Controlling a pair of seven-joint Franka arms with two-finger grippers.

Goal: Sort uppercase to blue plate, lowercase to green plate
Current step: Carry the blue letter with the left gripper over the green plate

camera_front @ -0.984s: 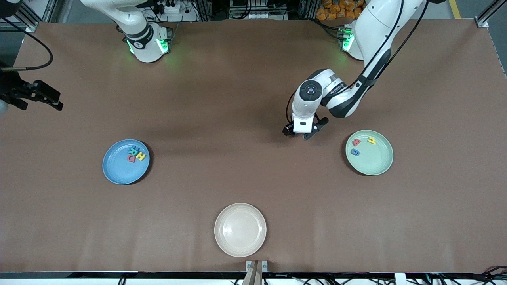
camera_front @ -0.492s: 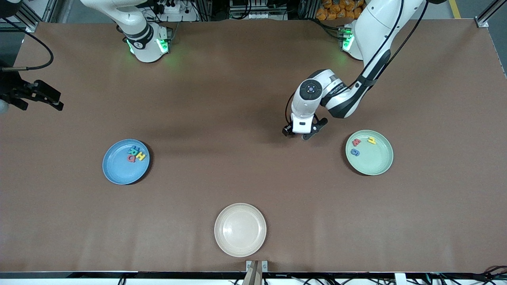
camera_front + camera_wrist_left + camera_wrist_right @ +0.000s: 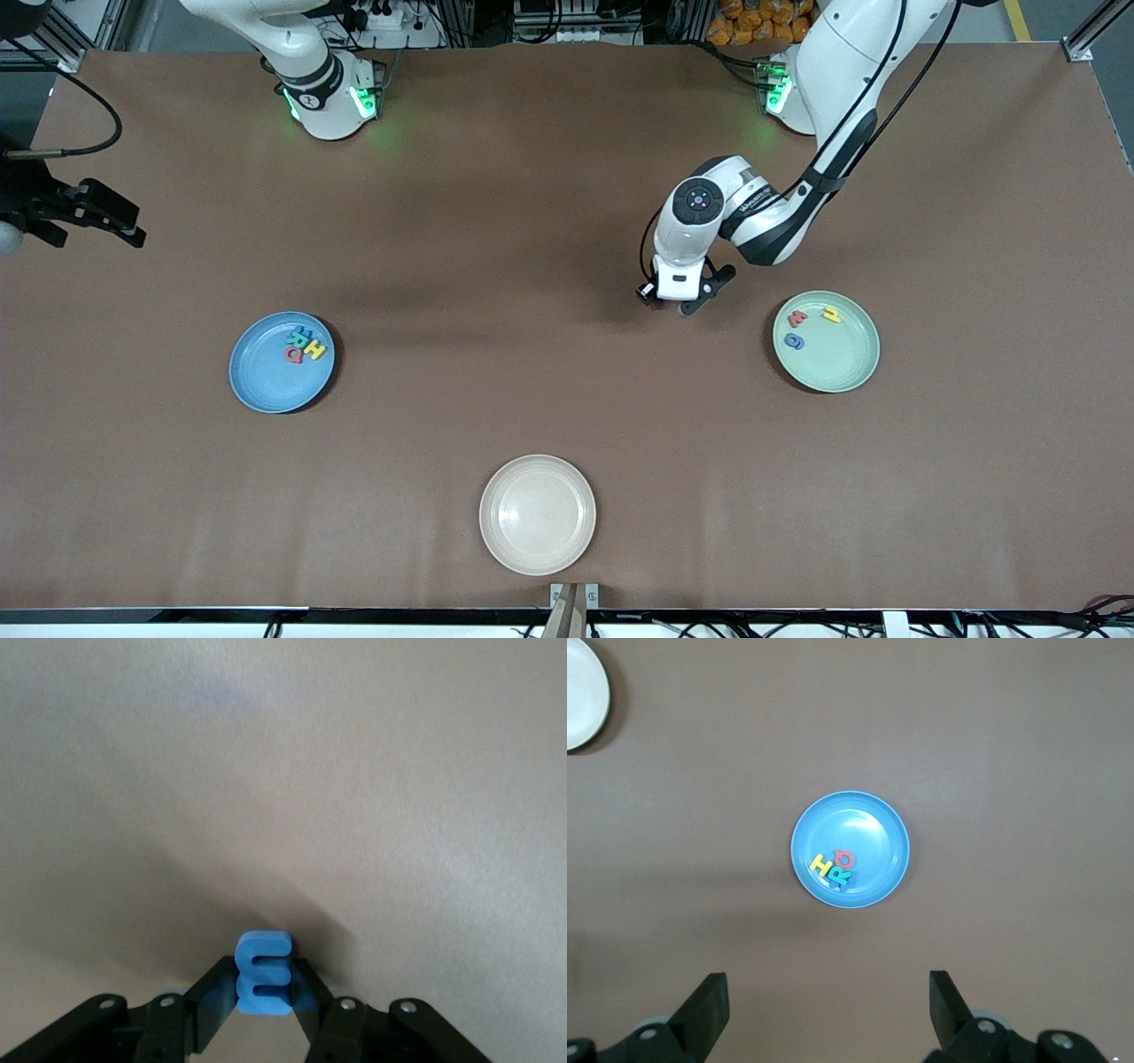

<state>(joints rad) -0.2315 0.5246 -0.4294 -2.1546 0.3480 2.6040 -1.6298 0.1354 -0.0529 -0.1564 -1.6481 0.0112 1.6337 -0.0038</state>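
Left gripper pinches the blue m on the desk; next, carry it to the green plate at its four o'clock; right gripper waits spread.

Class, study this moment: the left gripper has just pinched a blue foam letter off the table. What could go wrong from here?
1. The left gripper holds the blue m only by its two sides, so it might slip or twist on the way up.
2. Upright or flipped, this letter is easy to misread, so it could be carried to the blue plate instead of the green plate.
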